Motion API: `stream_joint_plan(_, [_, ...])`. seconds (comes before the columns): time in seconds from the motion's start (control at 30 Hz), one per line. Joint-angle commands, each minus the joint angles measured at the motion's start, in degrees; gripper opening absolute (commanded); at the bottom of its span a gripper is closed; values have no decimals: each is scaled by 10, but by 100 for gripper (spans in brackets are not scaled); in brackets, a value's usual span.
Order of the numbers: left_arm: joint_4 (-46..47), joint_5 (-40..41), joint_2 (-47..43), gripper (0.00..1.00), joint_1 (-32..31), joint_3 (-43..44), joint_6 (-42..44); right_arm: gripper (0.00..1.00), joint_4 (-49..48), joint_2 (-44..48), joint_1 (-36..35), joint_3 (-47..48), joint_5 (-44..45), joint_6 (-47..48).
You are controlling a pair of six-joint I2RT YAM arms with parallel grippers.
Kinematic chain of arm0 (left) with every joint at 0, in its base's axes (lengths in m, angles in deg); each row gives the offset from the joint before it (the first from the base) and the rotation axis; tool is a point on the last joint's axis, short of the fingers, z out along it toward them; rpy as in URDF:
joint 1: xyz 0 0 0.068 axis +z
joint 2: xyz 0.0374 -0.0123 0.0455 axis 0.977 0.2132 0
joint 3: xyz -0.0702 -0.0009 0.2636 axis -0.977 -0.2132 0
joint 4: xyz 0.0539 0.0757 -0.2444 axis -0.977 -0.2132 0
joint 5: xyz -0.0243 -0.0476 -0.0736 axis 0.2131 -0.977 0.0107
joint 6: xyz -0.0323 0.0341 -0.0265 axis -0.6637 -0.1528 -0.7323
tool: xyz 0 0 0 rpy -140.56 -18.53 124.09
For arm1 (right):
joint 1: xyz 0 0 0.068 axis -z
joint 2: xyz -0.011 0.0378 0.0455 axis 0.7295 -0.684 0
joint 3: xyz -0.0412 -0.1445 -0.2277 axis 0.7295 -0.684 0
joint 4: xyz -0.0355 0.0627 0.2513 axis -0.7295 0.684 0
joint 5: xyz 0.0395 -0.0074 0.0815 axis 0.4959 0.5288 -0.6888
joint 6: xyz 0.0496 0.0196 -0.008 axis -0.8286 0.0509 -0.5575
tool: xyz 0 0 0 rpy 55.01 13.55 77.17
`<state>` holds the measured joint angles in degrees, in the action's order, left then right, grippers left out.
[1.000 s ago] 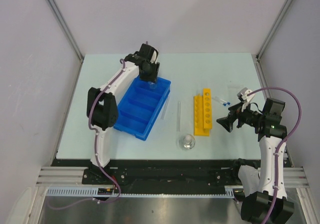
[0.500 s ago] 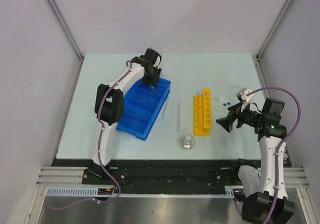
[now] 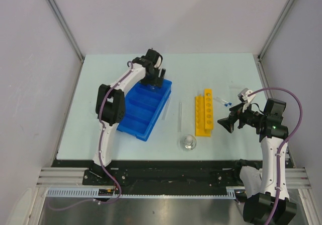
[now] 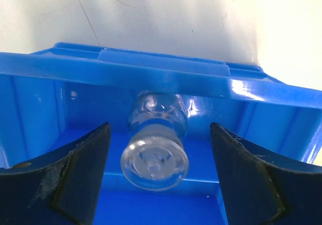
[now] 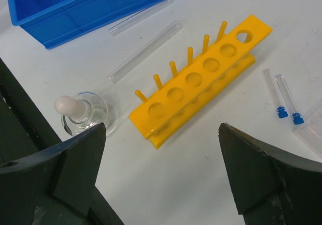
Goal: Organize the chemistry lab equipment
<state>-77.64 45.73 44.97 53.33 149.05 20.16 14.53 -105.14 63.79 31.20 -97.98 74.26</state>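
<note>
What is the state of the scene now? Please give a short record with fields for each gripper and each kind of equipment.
left gripper: open, over the far end compartment of the blue tray
flask in tray: between the open jaws, touching neither
right gripper: open, empty, right of the rack's near end
yellow rack: all holes empty
second flask: outside the tray, by the rack's near end
thin tubes: two, lying between tray and rack
droppers: two, blue-tipped, right of the rack
</note>
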Motion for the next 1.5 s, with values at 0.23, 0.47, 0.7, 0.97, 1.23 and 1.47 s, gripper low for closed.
stream_joint_plan(0.23, [54,7,-179,100,0,-66,15,100,-1,5,0,-1,1,13])
stream_joint_plan(0.47, [166,-65,-358,100,1,-245,5,100,1,7,0,-2,1,18])
stream_joint_plan(0.7, [236,-236,-471,100,0,-403,-43,100,0,6,0,-4,1,19])
stream_joint_plan(0.97, [344,-362,-584,100,-39,-592,-139,100,-5,6,4,-7,1,17])
stream_joint_plan(1.23, [373,-280,-600,100,-148,-672,-163,100,-6,6,12,-9,-1,16])
stream_joint_plan(1.47, [427,-229,-575,100,-260,-697,-105,100,-7,6,14,-9,-1,16])
